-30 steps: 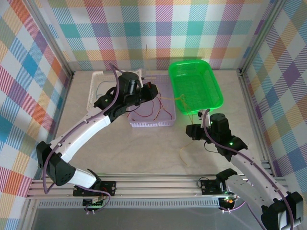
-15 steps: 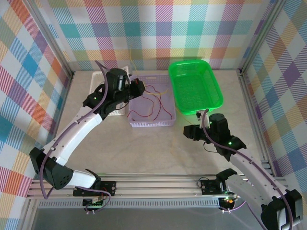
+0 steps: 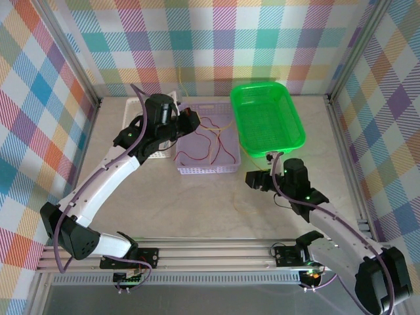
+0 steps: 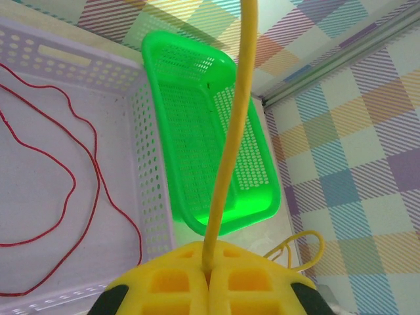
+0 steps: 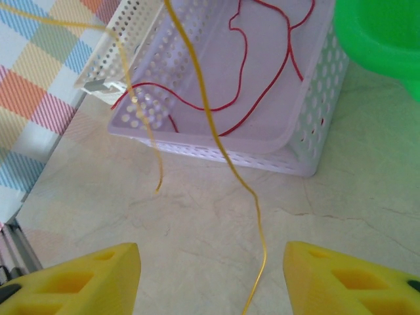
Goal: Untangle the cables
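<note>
My left gripper point(image 3: 189, 119) hovers over the lavender basket point(image 3: 231, 164), shut on a thin yellow cable point(image 4: 226, 157) that runs up out of the fingers point(image 4: 170, 282). One end of that cable curls beside them, and its length trails over the basket point(image 3: 222, 128). A red cable point(image 4: 72, 190) lies looped on the basket floor point(image 5: 262, 85). My right gripper point(image 3: 252, 180) is low over the table in front of the basket, open. The yellow cable point(image 5: 252, 197) dangles loose between its fingers point(image 5: 98, 279), touching neither.
A green tray point(image 3: 292, 125) sits at the back right, close to the lavender basket. A white basket point(image 3: 134, 125) lies to the left, partly under my left arm. Checked walls and a metal frame close in the table.
The right gripper has opened and let go of the yellow cable, drifting slightly left. The left arm swung back and left, drawing the cable out of the green tray, then held still.
</note>
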